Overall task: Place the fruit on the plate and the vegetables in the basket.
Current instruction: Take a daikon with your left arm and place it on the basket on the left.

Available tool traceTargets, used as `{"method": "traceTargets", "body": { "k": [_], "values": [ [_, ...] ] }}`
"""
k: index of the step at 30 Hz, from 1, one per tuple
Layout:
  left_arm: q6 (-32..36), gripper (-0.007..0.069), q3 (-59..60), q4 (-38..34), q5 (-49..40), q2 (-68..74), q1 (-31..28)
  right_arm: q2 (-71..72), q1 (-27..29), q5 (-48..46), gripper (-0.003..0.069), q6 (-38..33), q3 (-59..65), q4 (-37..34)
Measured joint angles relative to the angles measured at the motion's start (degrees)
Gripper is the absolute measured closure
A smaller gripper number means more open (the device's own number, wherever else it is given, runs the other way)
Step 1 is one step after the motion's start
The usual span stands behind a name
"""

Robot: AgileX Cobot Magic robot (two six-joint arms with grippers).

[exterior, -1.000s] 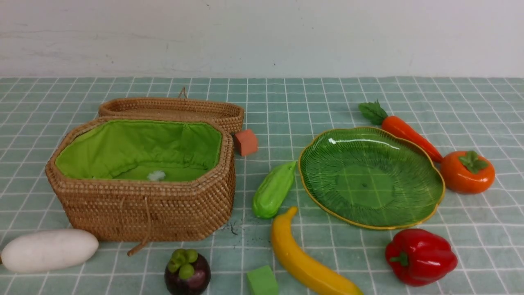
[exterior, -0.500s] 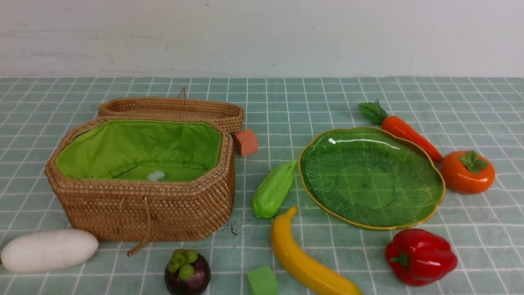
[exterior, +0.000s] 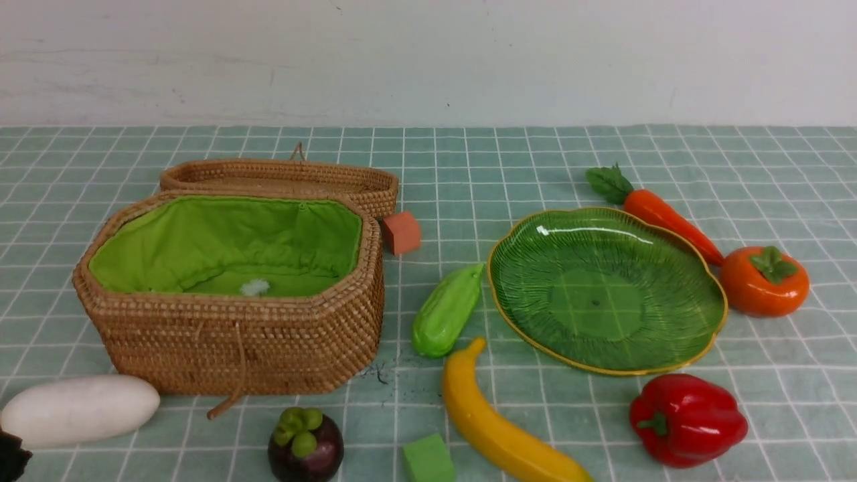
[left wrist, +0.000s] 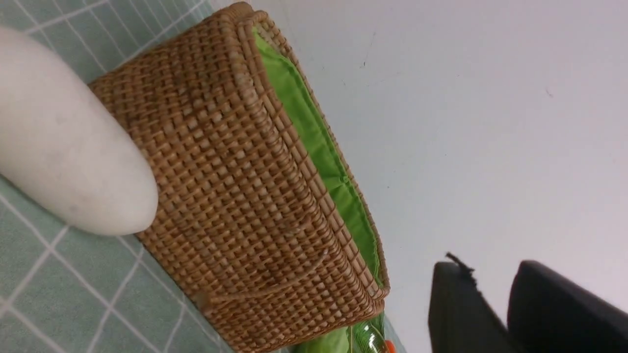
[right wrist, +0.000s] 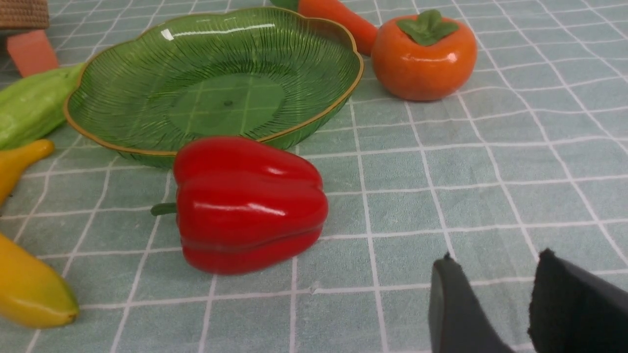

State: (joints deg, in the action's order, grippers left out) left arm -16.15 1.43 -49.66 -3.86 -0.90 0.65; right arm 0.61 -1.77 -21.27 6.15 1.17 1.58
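Observation:
The basket (exterior: 234, 335) stands empty at the left, with the white radish (exterior: 79, 408) lying in front of it. A dark bit of my left gripper (exterior: 11, 459) shows beside the radish. In the left wrist view that gripper (left wrist: 490, 267) is narrowly open and holds nothing. The radish (left wrist: 64, 142) and basket (left wrist: 230, 186) lie ahead of it. The plate (exterior: 606, 288) is bare. Around it lie the gourd (exterior: 445, 311), banana (exterior: 499, 428), red pepper (exterior: 686, 418), persimmon (exterior: 763, 281) and carrot (exterior: 669, 217). The mangosteen (exterior: 306, 447) sits near the front. My right gripper (right wrist: 496, 257) is open near the pepper (right wrist: 248, 203).
The flat wicker lid (exterior: 281, 177) lies behind the basket, with a small orange cube (exterior: 402, 232) at its right. A small green cube (exterior: 428, 458) sits at the front edge between mangosteen and banana. A white wall closes the far side of the table.
A dark part of my left gripper has come into the front view at the bottom left corner, beside the radish. None of the objects has moved.

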Motion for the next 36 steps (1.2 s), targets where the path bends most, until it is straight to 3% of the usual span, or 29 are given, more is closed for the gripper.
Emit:
{"method": "traceTargets", "body": {
  "k": [2,6,10,11,14,21,25,26,27,28,31,32,36],
  "values": [
    [2.7,0.0624,-2.8,0.3,-3.3,1.1,0.0,0.0,0.0,0.0,0.0419,0.0,0.0,0.0],
    [9.2,0.0638,-8.5,1.5,-9.3,6.7,0.0,0.0,0.0,0.3,0.0419,0.0,0.0,0.4],
    [14.3,0.0638,-17.6,2.7,-23.2,18.0,0.0,0.0,0.0,3.2,0.0419,1.9,0.3,-0.7],
    [16.1,0.0638,-22.8,3.9,-32.5,25.0,0.0,0.0,0.0,6.6,0.0419,6.4,0.3,-4.8],
    [20.2,0.0638,-28.0,7.1,-40.9,32.6,0.0,0.0,0.0,13.3,0.0419,13.8,0.3,-10.6],
    [24.3,0.0638,-36.0,15.0,-44.7,43.9,0.0,0.0,0.0,21.8,0.0437,22.2,0.3,-14.9],
    [27.4,0.0638,-40.8,19.2,-45.7,47.4,0.0,-0.3,-1.9,9.2,0.0496,23.8,-6.4,-14.8],
    [27.9,0.0638,-43.8,21.8,-46.7,49.2,0.0,-2.1,-4.4,0.4,0.0542,20.4,-12.7,-14.5],
    [28.0,0.0638,-43.8,22.2,-46.8,49.4,0.0,-2.4,-4.8,-0.8,0.0542,20.4,-12.7,-14.5],
    [28.2,0.0638,-46.7,25.8,-48.1,51.6,0.0,-6.5,-9.1,-12.6,0.059,12.5,-21.8,-14.4],
    [28.3,0.0638,-48.7,30.2,-48.6,53.9,0.0,-11.4,-13.7,-24.0,0.063,3.3,-30.7,-14.4],
    [28.3,0.0638,-49.9,35.2,-47.9,56.0,0.0,-15.5,-17.1,-32.6,0.0653,-3.7,-37.5,-14.5],
    [27.5,0.0638,-51.8,47.0,-46.1,61.6,0.0,-21.1,-22.6,-42.7,0.066,-10.5,-46.0,-14.6]
  ]
}}
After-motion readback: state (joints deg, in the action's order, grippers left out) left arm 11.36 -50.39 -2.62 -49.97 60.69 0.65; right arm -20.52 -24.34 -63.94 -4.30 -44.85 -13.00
